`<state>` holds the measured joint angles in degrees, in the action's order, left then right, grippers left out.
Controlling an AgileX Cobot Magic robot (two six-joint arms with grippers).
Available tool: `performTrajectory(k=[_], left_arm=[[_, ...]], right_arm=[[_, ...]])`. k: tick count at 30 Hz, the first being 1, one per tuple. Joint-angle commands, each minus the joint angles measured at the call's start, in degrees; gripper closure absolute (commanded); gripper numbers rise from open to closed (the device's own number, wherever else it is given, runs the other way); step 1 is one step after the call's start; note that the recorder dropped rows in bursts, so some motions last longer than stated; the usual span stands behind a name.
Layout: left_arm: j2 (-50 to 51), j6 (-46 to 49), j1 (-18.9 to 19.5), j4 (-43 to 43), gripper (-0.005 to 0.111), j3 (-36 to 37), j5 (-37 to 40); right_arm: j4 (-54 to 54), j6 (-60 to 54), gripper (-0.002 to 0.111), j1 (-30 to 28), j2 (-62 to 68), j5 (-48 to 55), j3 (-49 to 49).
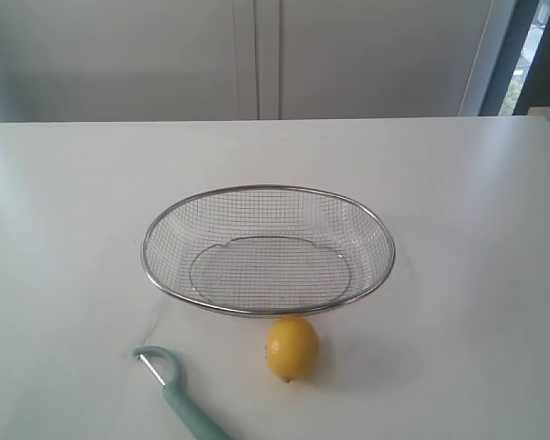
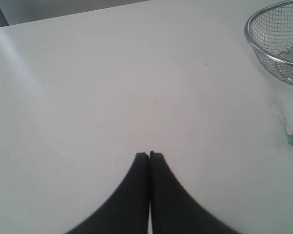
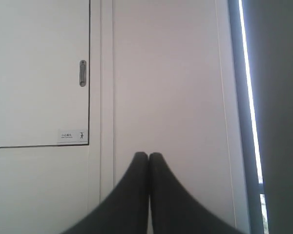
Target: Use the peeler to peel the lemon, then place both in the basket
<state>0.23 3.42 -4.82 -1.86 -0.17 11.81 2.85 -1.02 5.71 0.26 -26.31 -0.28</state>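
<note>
Nothing of the job looked done: the lemon (image 1: 291, 348) lay unpeeled on the white desk (image 1: 64, 229), just in front of the near rim of the empty wire basket (image 1: 266, 313). The peeler (image 1: 179, 390) rested to the lemon's left, apart from both fruit and basket. Peeling and both placements remained, judging by the scene.

The peeler's long axis ran on a diagonal, with its hooked head and blade toward the far left and its teal handle trailing to the near right, out of the exterior view's lower edge. The lemon sat with its long axis roughly front to back, its small nub turned toward the near side, away from the basket.

The left gripper (image 2: 149, 155) hung over bare desk with its jaws pressed together, holding nothing. The right gripper (image 3: 148, 154), likewise closed and empty, faced a cabinet door (image 3: 39, 73) rather than the desk.
</note>
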Motion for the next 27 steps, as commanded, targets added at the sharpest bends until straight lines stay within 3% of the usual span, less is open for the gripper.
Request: performTrajectory(k=[1,10,19,27], left_arm=[[-0.23,-0.40,0.09,0.04,0.107,0.17,0.18],[-0.23,-0.40,0.09,0.04,0.107,0.17,0.18],[-0.23,-0.40,0.09,0.04,0.107,0.17,0.18],[-0.23,-0.40,0.09,0.04,0.107,0.17,0.18]], right_arm=[[0.29,-0.02,0.108,0.12,-0.26,-1.18,0.28],[0.29,-0.02,0.108,0.12,-0.26,-0.40,0.28],[0.40,-0.13,0.108,0.12,-0.26,-9.43,0.28],[0.13,-0.13,0.108,0.12,3.76,-9.96,-4.31]])
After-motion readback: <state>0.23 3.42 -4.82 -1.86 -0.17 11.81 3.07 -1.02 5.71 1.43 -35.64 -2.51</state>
